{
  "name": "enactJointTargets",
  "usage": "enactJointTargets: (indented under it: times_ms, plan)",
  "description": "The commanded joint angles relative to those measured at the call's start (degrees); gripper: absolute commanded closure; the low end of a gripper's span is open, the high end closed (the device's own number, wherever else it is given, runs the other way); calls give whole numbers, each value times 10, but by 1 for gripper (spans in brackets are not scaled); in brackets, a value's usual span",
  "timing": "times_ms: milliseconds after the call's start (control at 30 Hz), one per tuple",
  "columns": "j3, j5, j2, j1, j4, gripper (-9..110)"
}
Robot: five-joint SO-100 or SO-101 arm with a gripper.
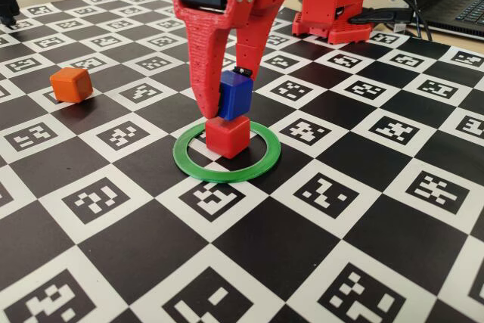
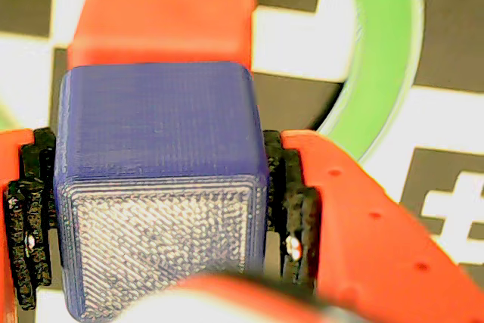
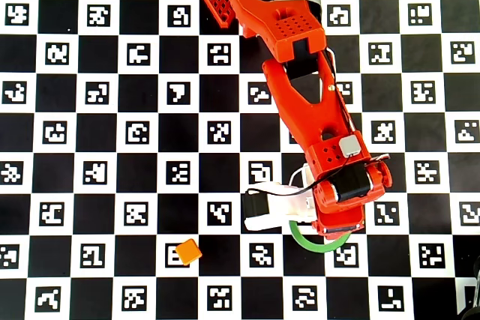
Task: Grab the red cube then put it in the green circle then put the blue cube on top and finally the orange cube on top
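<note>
Fixed view has the claw (image 1: 231,104) clamped on the blue cube (image 1: 235,94), sitting just on top of the red cube (image 1: 228,136) inside the green circle (image 1: 227,159). Orange cube (image 1: 71,84) is well off left on the desk (image 1: 363,209).

My fixed view sits low at the board's (image 1: 318,262) near edge, facing the arm's base, close enough that the ring (image 1: 227,160) fills mid-frame. My overhead view looks straight down from high up, base at top, taking in the whole board (image 3: 112,110); both share the ring (image 3: 319,245) and the orange cube (image 1: 71,84) (image 3: 188,251). My wrist view looks along the fingers, very close, onto the blue cube (image 2: 159,187).
</note>
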State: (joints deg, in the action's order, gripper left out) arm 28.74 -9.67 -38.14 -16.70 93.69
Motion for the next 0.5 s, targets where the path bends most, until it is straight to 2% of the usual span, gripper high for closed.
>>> enactJointTargets:
  times_ms: [0, 167, 233, 333, 467]
  plan:
    - [-37, -1, -23, 6, -2, 92]
    - [-37, -7, -23, 7, -1, 90]
    - [-37, -5, -23, 7, 1, 84]
    - [-37, -7, -23, 7, 2, 67]
    - [-37, -13, -25, 7, 4, 61]
